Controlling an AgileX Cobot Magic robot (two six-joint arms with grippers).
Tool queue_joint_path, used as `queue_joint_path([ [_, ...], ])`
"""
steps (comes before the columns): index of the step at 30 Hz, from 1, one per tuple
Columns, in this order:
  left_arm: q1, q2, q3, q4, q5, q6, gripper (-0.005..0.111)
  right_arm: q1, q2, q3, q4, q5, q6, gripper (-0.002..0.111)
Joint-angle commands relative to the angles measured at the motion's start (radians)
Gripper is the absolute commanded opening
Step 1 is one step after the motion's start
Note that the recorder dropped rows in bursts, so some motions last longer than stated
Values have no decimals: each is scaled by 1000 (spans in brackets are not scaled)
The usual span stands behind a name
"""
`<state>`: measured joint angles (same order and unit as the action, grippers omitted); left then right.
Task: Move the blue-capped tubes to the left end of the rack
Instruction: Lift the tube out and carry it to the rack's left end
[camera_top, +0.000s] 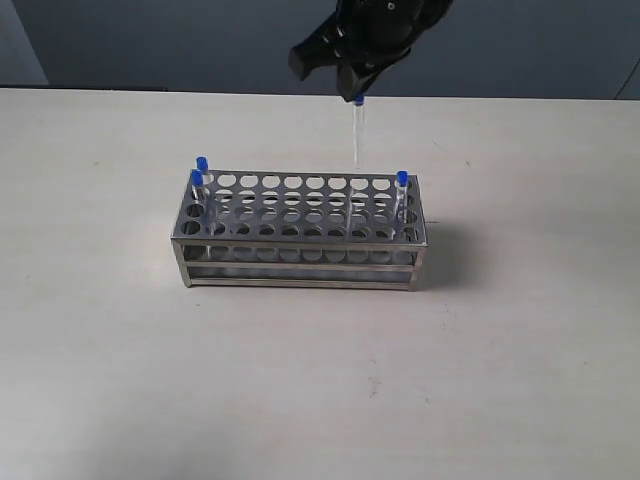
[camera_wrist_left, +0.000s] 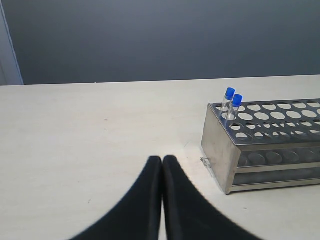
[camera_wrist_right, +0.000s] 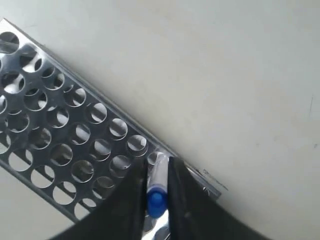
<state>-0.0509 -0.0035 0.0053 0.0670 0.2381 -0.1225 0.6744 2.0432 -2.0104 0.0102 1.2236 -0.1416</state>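
Observation:
The steel rack (camera_top: 300, 235) stands mid-table. Two blue-capped tubes (camera_top: 199, 182) stand in its left end, also seen in the left wrist view as two blue-capped tubes (camera_wrist_left: 232, 102) at the far left corner of the rack (camera_wrist_left: 265, 145). A third blue-capped tube (camera_top: 401, 192) stands at the right end. My right gripper (camera_top: 356, 88) hangs above the rack's back right, shut on a fourth tube (camera_top: 357, 135) lifted clear of the holes. In the right wrist view the held tube (camera_wrist_right: 156, 187) sits between the fingers, over the rack (camera_wrist_right: 60, 140). My left gripper (camera_wrist_left: 162, 162) is shut and holds nothing, left of the rack.
The pale table (camera_top: 520, 380) spreads all around the rack. A grey wall (camera_top: 150, 40) runs behind the table's far edge.

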Motion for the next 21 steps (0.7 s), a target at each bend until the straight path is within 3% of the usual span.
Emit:
queue_joint_path([
  [1, -11, 3, -5, 1, -7, -1, 1, 3, -40, 2, 4, -3, -4, 0],
  [13, -11, 3, -5, 1, -7, -1, 1, 162, -31, -5, 112, -79, -154, 0],
  [21, -11, 3, -5, 1, -7, -1, 1, 213, 79, -133, 148, -40, -170, 0],
])
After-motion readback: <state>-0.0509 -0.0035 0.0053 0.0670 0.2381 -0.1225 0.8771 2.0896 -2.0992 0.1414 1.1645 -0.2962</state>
